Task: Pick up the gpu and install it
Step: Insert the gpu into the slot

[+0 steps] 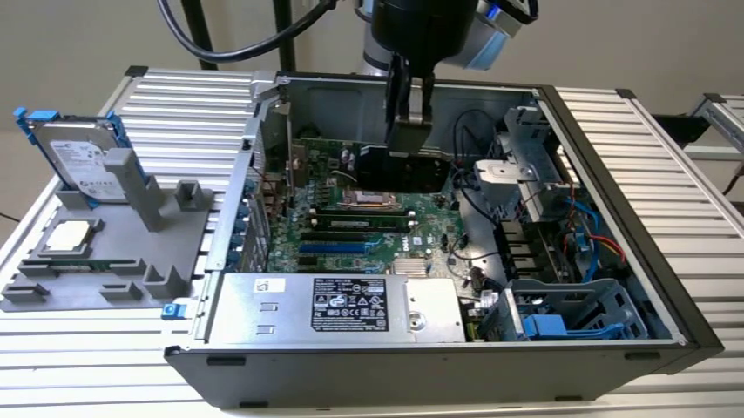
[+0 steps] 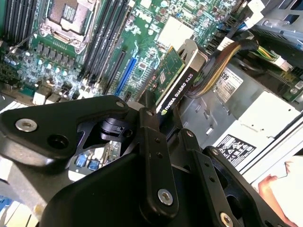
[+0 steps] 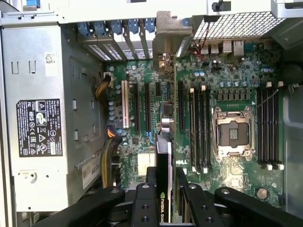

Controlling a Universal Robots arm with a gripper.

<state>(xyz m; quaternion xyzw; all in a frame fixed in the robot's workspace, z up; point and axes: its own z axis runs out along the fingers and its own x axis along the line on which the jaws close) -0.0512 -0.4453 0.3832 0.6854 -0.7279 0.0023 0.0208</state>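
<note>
Gripper [image 1: 409, 138] pinched on gpu [image 1: 402, 170] (card held on edge), hovering above motherboard [image 1: 293, 228] inside open case [image 1: 628, 213]

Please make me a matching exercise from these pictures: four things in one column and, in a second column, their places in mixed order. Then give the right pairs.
Things
1. gpu
2. hard drive
3. CPU chip
4. power supply

Places
A. lies flat on the grey holder
B. held in the gripper, inside the case
C. stands leaning on the grey holder
D. mounted along the case wall nearest the exterior view

Pairs: 1-B, 2-C, 3-A, 4-D
</note>
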